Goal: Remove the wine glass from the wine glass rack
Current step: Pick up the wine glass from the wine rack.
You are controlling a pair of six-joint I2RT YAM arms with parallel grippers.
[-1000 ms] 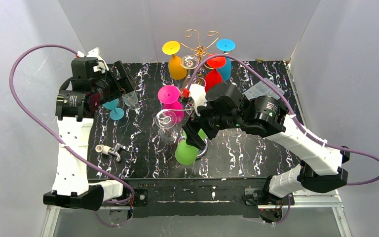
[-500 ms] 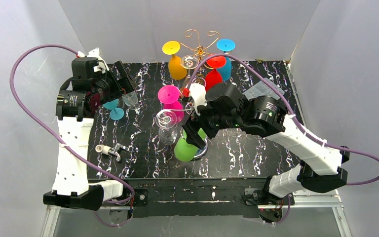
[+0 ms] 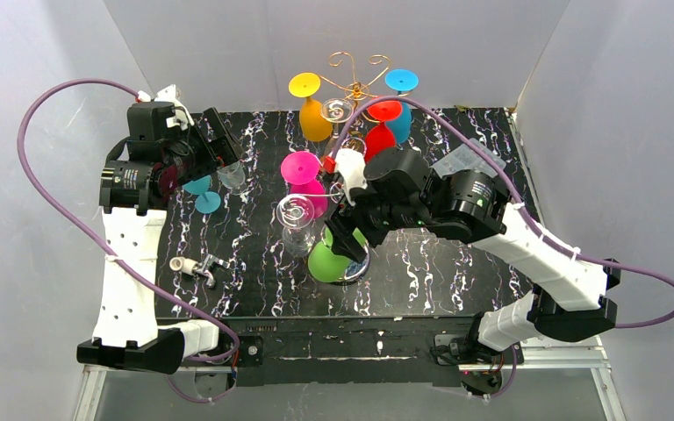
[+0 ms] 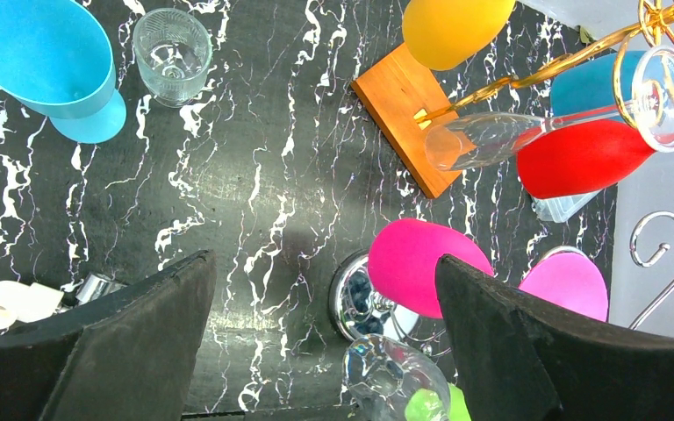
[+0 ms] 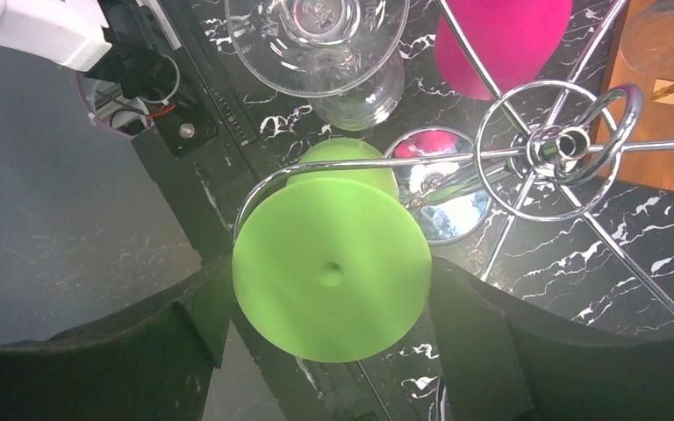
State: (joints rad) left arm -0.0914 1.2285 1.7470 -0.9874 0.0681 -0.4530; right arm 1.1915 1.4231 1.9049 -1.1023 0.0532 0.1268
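A silver wire rack point(image 3: 357, 263) with a round shiny base point(image 5: 443, 206) stands mid-table. A green wine glass point(image 3: 326, 263) hangs upside down on its near arm. A pink glass point(image 3: 301, 167) and a clear glass point(image 3: 297, 215) hang there too. My right gripper point(image 5: 332, 276) is over the green glass, with both fingers against the rim of its round foot point(image 5: 333, 272). The rack's wire still curls round the stem. A gold rack point(image 3: 355, 83) at the back holds yellow, blue, red and clear glasses. My left gripper point(image 4: 323, 263) is open and empty at the far left.
A teal glass point(image 3: 202, 193) and a small clear tumbler point(image 3: 233, 175) stand beside the left gripper. A white and metal piece point(image 3: 195, 266) lies near the front left. The gold rack stands on an orange block point(image 4: 404, 114). Grey walls surround the table.
The green glass's bowl has shifted slightly left and away, along with the right gripper. The left arm has not moved.
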